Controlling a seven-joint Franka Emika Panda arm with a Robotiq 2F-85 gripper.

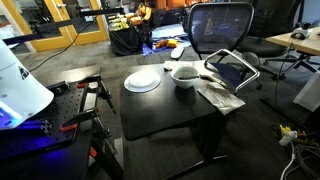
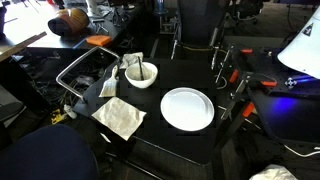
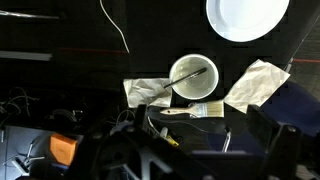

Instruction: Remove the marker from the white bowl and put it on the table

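Note:
The white bowl stands on the black table, and it shows in both exterior views. The dark marker leans inside it. In the wrist view the marker lies slantwise across the bowl, one end sticking out over the rim. My gripper hangs high above the table, near the bowl's side. Its dark fingers frame the lower picture, spread apart with nothing between them. The gripper does not show in the exterior views.
A flat white plate lies beside the bowl. A paintbrush and crumpled paper napkins lie close to the bowl. A black mesh chair and a metal frame stand by the table.

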